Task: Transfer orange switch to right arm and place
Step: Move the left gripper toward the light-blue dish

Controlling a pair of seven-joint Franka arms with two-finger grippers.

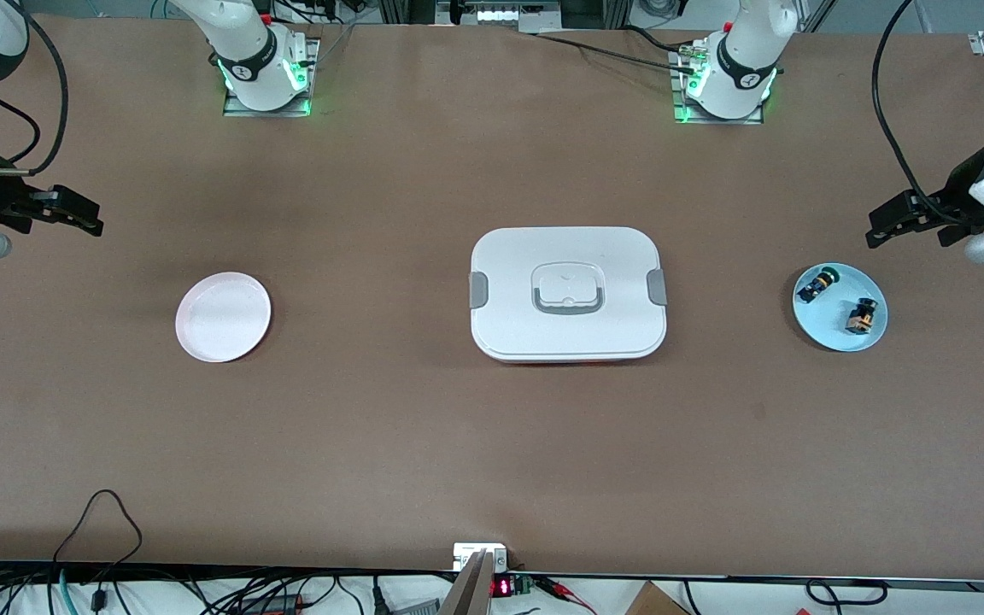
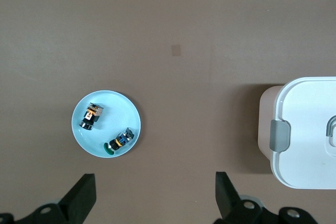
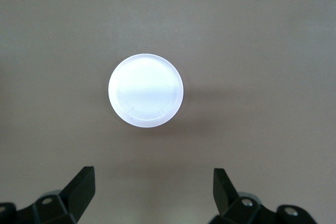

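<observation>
The orange switch (image 1: 862, 315) lies on a light blue plate (image 1: 834, 331) toward the left arm's end of the table; the left wrist view shows the switch (image 2: 92, 115) on the same plate (image 2: 113, 109). My left gripper (image 1: 889, 220) hangs open and empty above the table beside that plate, its fingertips (image 2: 84, 187) wide apart around the gripper's middle (image 2: 155, 184). My right gripper (image 1: 73, 212) hangs open and empty at the right arm's end, over the table near a pale pink plate (image 1: 223, 316). The right wrist view shows that gripper (image 3: 154, 179) and the bare pink plate (image 3: 146, 90).
A second small switch with a green cap (image 1: 817, 284) shares the blue plate and is also in the left wrist view (image 2: 119, 141). A white lidded box with grey latches (image 1: 567, 293) sits mid-table. Cables and a small device line the table's front edge.
</observation>
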